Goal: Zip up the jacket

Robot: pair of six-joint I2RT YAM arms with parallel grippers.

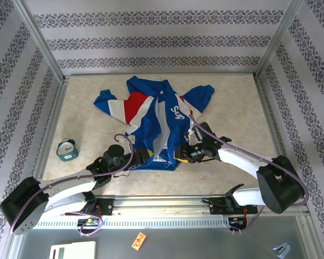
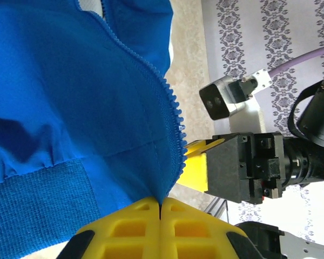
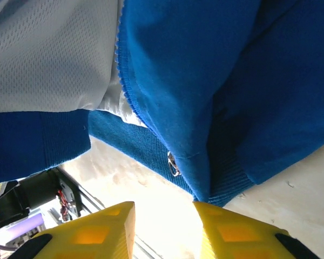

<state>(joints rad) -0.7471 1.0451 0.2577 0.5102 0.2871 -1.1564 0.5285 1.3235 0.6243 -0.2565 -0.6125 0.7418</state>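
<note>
teal alarm clock point(image 1: 67, 149) | table point(image 1: 232, 102), left side | orange item point(image 1: 139, 240) | below rail

**Hem under the tools, edges cropped**

From overhead, the lower hem of the jacket point(image 1: 151, 116) is covered where the left tool point(image 1: 142, 157) and the right tool point(image 1: 179, 155) sit on it, and the zipper slider is too small to pick out. The left wrist camera crops the jacket at the top and left edges. There the zipper edge vanishes between pressed-together yellow fingers point(image 2: 135, 226), themselves cut by the bottom edge. In the right wrist view the spread fingers point(image 3: 97, 232) are cropped below, and a small metal piece point(image 3: 173, 163) on the hem is too blurred to identify. Overhead, a white object point(image 1: 71, 250) is cut off by the bottom edge, and the dial of a clock point(image 1: 67, 149) is unreadable.
</note>
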